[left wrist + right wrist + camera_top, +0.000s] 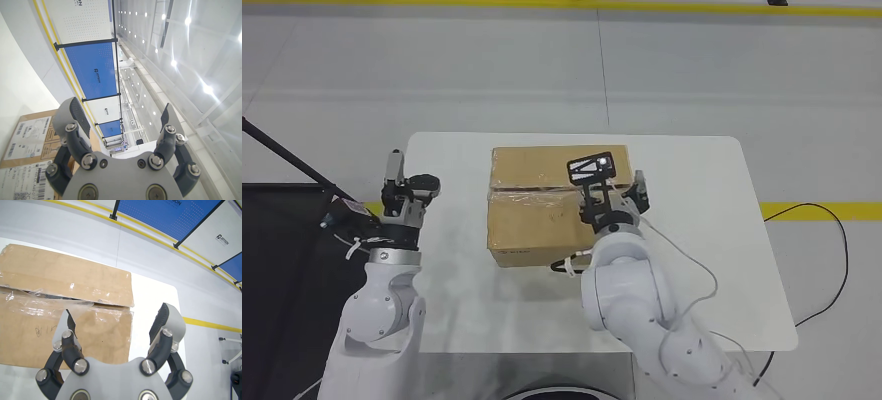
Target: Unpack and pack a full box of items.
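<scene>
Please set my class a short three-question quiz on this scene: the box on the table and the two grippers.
1. True or false: the right gripper is shut.
2. The cardboard box on the table has its top flaps: A) folded wide open; B) down, with torn clear tape along the seam; C) cut away.
3. Fill in: the left gripper, beside the box, is ____.
Key: 1 false; 2 B; 3 open.

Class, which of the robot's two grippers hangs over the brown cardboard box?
The right gripper, open above one end of the taped brown cardboard box; the left gripper, also open, stands apart beside it.
</scene>
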Tool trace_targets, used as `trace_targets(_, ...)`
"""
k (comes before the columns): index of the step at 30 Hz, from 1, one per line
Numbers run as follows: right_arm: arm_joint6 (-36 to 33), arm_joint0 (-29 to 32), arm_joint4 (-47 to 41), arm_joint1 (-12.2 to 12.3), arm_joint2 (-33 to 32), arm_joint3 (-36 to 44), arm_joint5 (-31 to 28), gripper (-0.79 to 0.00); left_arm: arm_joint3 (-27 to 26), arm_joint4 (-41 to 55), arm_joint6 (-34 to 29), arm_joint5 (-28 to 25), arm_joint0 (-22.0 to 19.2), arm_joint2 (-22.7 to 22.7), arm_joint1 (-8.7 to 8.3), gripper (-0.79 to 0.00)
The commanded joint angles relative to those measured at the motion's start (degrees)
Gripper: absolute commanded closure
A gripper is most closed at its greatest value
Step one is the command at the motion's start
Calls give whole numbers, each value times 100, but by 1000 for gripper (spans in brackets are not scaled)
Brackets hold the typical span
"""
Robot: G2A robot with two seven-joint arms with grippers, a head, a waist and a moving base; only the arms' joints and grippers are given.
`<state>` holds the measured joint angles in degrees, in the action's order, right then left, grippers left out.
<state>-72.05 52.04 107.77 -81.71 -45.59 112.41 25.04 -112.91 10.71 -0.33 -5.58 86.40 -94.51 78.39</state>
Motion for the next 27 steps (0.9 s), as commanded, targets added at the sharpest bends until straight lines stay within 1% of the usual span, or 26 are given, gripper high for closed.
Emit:
trace_targets(1, 42, 22, -54, -32, -11, -9, -93, -785, -73, 37, -116, 2, 10, 17, -4, -785)
trace_targets(5, 94, 24, -68, -110, 6, -80, -273, -785, -175, 105, -898, 179, 3, 78, -47, -785)
trace_targets(8, 81, -2, -46, -175, 36, -167, -386, -782, -178, 40, -1227, 266, -40, 96, -74, -785)
trace_targets(10, 45, -40, 42, -220, 63, -247, -444, -751, -181, 51, -1280, 268, -46, 106, -80, -785)
trace_targets(11, 20, -60, 96, -244, 79, -281, -462, -705, -179, 56, -1276, 267, -45, 105, -82, -785)
trace_targets(12, -12, -79, 147, -268, 100, -318, -490, -680, -180, 75, -1265, 261, -36, 105, -83, -785)
trace_targets(18, -280, -185, 405, -420, 223, -519, -686, -616, -137, 150, -1213, 206, 70, 7, -95, -785)
trace_targets(21, -409, -226, 468, -500, 270, -614, -774, -610, -127, 187, -1211, 188, 108, -45, -103, -785)
trace_targets(23, -453, -246, 470, -552, 295, -652, -825, -591, -120, 220, -1205, 185, 123, -67, -107, -785)
trace_targets(25, -463, -255, 496, -601, 320, -672, -861, -545, -117, 231, -1207, 177, 131, -75, -111, -785)
trace_targets(27, -471, -256, 536, -648, 340, -685, -894, -526, -110, 241, -1198, 170, 135, -81, -114, -785)
